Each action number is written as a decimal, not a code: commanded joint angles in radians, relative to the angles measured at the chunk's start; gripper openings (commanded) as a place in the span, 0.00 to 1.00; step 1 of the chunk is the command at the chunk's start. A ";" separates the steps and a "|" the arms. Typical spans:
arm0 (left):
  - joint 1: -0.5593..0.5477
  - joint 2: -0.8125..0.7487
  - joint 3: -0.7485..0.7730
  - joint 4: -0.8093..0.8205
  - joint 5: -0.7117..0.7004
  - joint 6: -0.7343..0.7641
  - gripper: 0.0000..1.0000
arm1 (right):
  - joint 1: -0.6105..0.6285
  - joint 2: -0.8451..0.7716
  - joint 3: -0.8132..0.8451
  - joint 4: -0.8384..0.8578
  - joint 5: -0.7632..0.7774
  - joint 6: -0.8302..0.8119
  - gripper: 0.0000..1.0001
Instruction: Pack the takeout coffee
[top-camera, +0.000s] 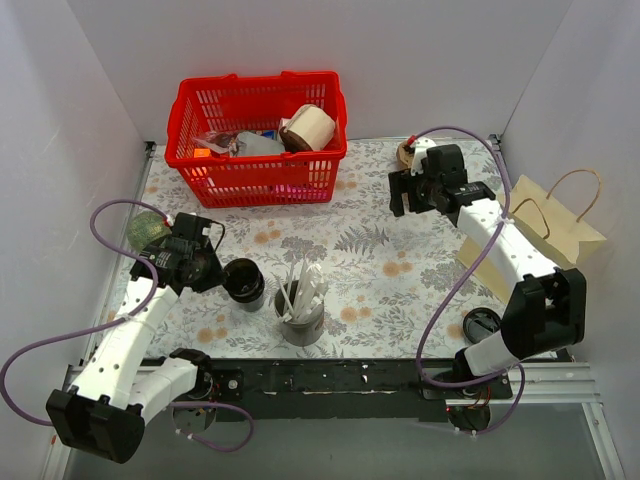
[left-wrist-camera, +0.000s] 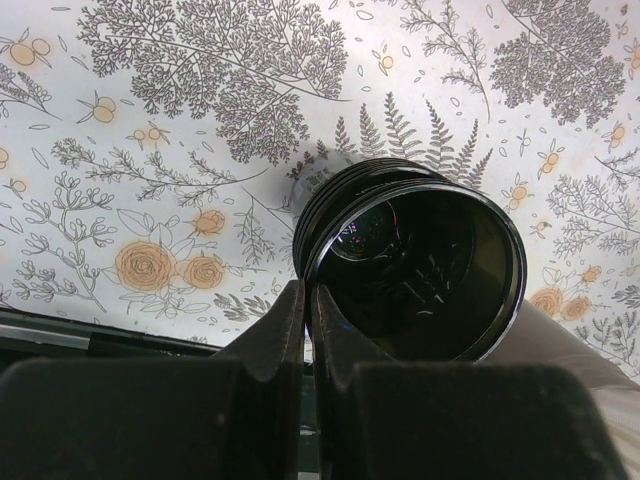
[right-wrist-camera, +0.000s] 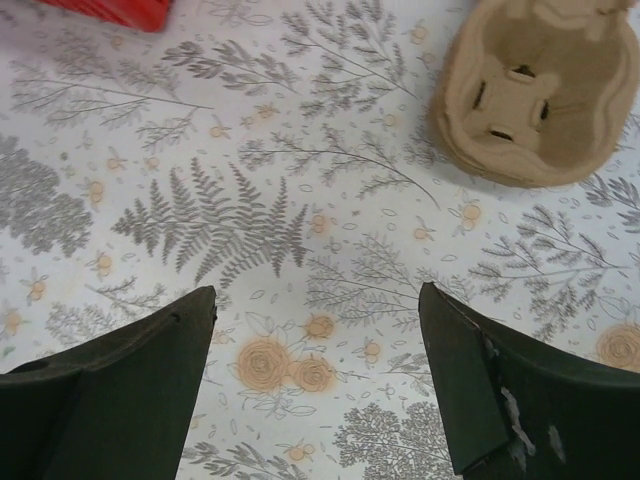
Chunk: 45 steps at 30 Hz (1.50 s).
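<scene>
Your left gripper (left-wrist-camera: 309, 290) is closed tight at the rim of the lidless black cup (left-wrist-camera: 430, 260); your right gripper (right-wrist-camera: 318, 295) gapes wide, cardboard carrier (right-wrist-camera: 540, 90) ahead-right

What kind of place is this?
Probably a robot test cell staged for takeout packing: plain white walls around a floral-printed table, a red plastic basket, a brown paper bag, a moulded cardboard cup carrier.

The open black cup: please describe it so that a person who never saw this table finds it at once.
Start at the red basket at the back and come forward. Two containers stand side by side; the black cup is the left one. Unlike the grey tin holding white sticks, it is dark, ribbed and lidless.
</scene>
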 joint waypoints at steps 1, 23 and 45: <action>-0.001 0.003 0.046 -0.034 0.004 0.008 0.00 | 0.102 -0.070 0.009 0.021 -0.188 -0.043 0.89; -0.001 -0.080 -0.038 0.047 0.027 -0.011 0.00 | 0.634 0.363 0.500 -0.022 -0.531 0.325 0.78; -0.001 -0.110 -0.060 0.078 0.047 0.003 0.00 | 0.738 0.509 0.618 -0.074 -0.634 0.374 0.70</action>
